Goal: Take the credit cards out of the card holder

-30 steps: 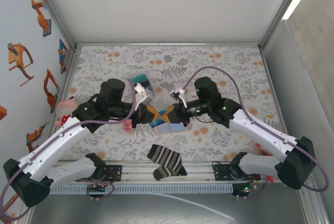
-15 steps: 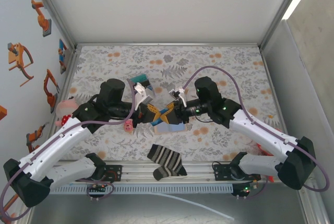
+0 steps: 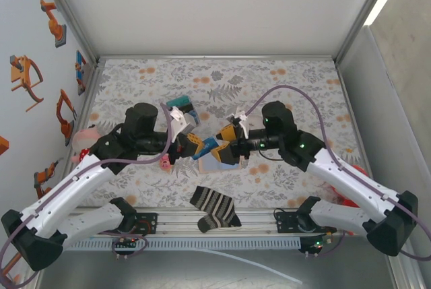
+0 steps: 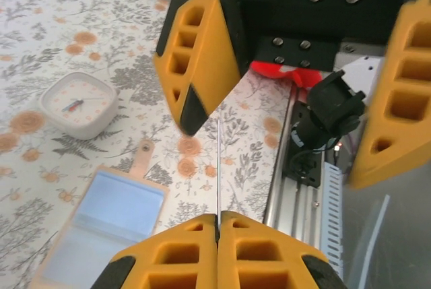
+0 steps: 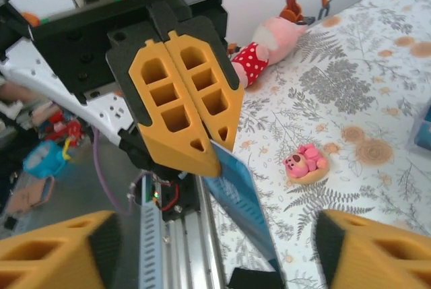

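My left gripper is shut on a teal credit card and holds it in the air above the table. In the left wrist view the credit card shows edge-on as a thin line rising from between my shut left gripper. My right gripper faces it, open, its fingers spread on both sides of the card without touching it. From the right wrist, the credit card juts down out of the left fingers into the gap of my right gripper. The card holder lies open on the table, blue-grey panels up.
A striped sock lies at the near edge. A clear box with teal and blue contents stands behind the left gripper. A white rounded-square clock, a small pink toy and a plush doll lie around.
My right gripper has opened. The left gripper keeps the card and has hardly moved.
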`<state>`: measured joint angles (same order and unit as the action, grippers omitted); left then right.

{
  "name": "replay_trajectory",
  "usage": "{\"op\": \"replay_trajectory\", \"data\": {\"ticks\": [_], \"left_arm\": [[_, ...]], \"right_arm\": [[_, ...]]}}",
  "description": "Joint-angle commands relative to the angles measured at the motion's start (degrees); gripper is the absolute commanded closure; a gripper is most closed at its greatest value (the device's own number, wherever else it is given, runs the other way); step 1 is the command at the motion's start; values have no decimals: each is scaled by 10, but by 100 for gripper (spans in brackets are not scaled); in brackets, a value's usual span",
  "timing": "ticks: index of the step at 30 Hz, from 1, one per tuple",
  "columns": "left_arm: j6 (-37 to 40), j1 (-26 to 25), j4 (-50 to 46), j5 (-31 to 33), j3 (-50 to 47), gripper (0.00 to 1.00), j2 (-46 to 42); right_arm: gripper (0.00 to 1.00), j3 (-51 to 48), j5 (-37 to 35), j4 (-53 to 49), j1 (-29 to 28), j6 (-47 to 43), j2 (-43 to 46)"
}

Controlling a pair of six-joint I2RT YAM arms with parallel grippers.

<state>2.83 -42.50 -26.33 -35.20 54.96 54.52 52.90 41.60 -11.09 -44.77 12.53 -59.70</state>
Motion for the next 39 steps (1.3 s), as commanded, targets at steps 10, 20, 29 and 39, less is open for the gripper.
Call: {"op": "replay_trajectory", "data": {"ticks": [10, 20, 29, 39], "left_arm": [[54, 70, -18, 87, 4, 100, 8], [133, 133, -10, 84, 54, 100, 82], [221, 198, 8, 74, 64, 100, 145], [303, 236, 41, 69, 66, 100, 224]], "right_arm": [[1, -8, -172, -67, 5, 7, 103], [1, -34, -307, -73, 5, 50, 127], [1, -27, -366, -77, 5, 68, 99], [1, -25, -418, -78, 5, 91, 65]]}}
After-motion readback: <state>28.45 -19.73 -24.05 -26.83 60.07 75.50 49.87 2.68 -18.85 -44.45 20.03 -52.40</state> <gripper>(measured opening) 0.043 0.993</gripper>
